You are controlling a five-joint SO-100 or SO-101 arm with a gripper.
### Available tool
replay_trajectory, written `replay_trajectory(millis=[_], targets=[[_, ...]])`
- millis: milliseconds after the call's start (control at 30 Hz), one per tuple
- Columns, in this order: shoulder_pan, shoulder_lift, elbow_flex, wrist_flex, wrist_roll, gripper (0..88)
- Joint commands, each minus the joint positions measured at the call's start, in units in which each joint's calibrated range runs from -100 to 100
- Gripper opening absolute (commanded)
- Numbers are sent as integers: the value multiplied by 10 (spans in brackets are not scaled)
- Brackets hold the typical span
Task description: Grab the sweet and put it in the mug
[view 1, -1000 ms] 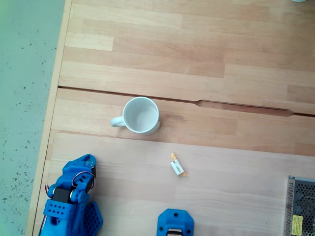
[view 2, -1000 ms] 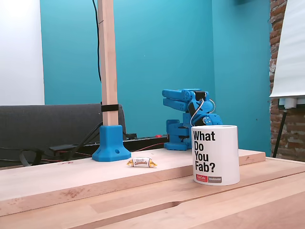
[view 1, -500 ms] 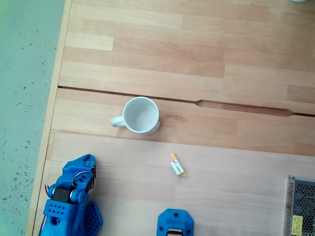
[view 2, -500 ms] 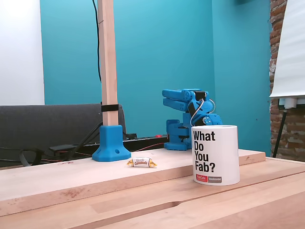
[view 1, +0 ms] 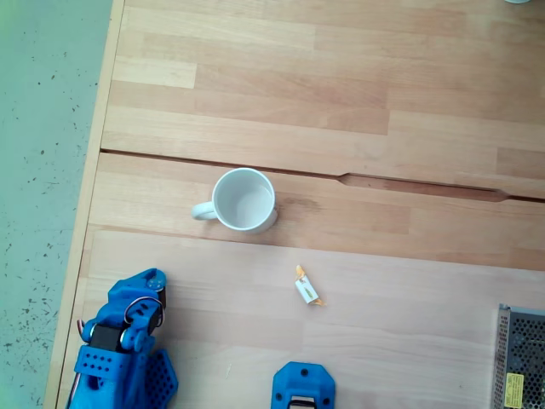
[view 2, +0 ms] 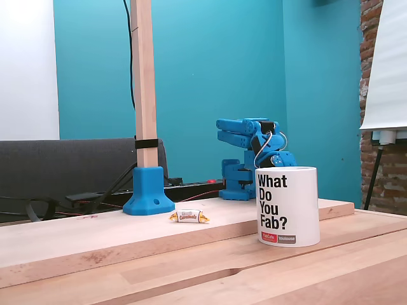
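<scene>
On the table (view 1: 409, 102), the sweet (view 1: 306, 289) lies well apart from the folded gripper (view 1: 153, 285); whether its fingers are apart or together, I cannot tell.

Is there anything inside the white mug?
No. From above, the mug looks empty, with just its white bottom showing. The sweet lies on the table beside it, not touching it. From the side view, the mug's wall hides the inside.

I see the mug (view 1: 244, 200) upright and empty – white, handle pointing left in the top-down fixed view; the sweet (view 1: 306, 287) lies apart on the counter (view 1: 383, 102) – white, orange-ended.
</scene>
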Motion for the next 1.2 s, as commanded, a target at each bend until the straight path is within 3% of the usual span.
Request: replay_trajectory(millis=[0, 200, 400, 733, 1167], targets=[[-4, 5, -109, 3, 0, 0], [-4, 5, -278, 52, 5, 0], [-1, 16, -396, 177, 5, 0], [69, 24, -440, 316, 5, 0], [87, 298, -589, 441, 4, 0]])
